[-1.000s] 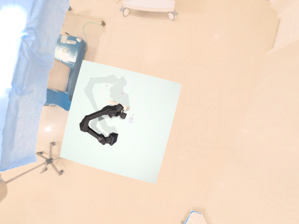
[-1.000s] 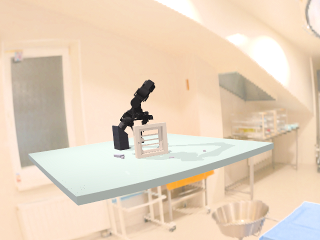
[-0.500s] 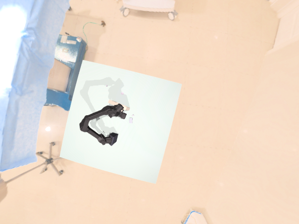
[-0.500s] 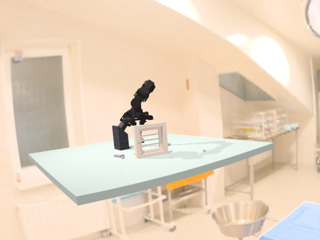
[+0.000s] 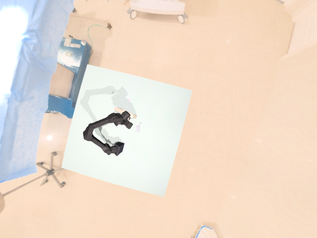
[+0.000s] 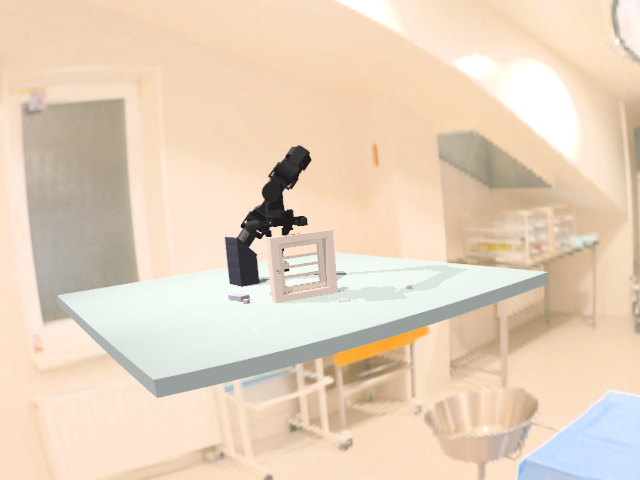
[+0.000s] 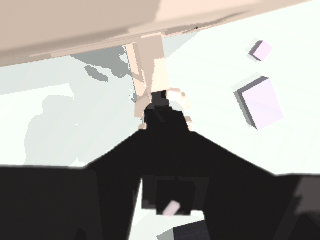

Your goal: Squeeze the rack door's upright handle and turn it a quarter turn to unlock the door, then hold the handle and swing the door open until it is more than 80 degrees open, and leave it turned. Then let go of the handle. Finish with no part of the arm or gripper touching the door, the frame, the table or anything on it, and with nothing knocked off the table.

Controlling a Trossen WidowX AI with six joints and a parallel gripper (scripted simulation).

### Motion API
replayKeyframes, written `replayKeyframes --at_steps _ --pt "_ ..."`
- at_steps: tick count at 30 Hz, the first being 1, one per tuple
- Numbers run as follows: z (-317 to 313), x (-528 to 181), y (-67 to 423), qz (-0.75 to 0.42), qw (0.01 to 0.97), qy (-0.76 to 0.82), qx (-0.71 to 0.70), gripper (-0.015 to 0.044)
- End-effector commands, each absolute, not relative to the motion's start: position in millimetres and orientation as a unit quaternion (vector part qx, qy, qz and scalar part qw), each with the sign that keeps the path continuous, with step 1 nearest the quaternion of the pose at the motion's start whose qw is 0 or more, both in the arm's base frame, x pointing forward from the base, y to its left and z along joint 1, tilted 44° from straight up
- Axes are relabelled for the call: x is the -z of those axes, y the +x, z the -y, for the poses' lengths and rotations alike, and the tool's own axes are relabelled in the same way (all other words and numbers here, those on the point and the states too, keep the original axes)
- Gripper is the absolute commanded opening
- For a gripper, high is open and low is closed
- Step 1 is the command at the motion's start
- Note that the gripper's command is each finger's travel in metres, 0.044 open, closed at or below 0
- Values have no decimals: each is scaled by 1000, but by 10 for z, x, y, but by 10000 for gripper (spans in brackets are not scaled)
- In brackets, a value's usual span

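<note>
The beige rack frame stands upright on the pale table. Its top crosses the upper part of the wrist view. The door's cross bars show inside the frame opening in the exterior view; the door looks shut or nearly so, its exact angle cannot be told. The black upright handle is seen from above in the wrist view, with a small pink mark on its end. My gripper is shut on the handle, one finger on each side. The fingertips blend into the handle's black, and the arm covers them in the top view.
A lilac block and a small pink cube lie beside the rack. Beyond the rack lie a flat pink piece and a small purple piece.
</note>
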State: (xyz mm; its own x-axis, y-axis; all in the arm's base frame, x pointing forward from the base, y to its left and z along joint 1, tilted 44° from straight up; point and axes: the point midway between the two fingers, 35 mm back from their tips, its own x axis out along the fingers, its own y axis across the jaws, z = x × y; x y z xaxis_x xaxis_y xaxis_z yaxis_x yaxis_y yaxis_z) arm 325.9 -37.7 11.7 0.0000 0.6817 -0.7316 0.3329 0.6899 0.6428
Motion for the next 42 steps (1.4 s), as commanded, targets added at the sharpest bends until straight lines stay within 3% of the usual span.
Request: replayKeyframes --at_steps 1,16,31,42 --pt "365 -110 3249 -703 567 421 -81 25" --pt "365 -110 3249 -685 376 598 178 25" --pt "365 -110 3248 -576 138 693 411 25" --pt "365 -110 3248 -569 127 695 421 25"
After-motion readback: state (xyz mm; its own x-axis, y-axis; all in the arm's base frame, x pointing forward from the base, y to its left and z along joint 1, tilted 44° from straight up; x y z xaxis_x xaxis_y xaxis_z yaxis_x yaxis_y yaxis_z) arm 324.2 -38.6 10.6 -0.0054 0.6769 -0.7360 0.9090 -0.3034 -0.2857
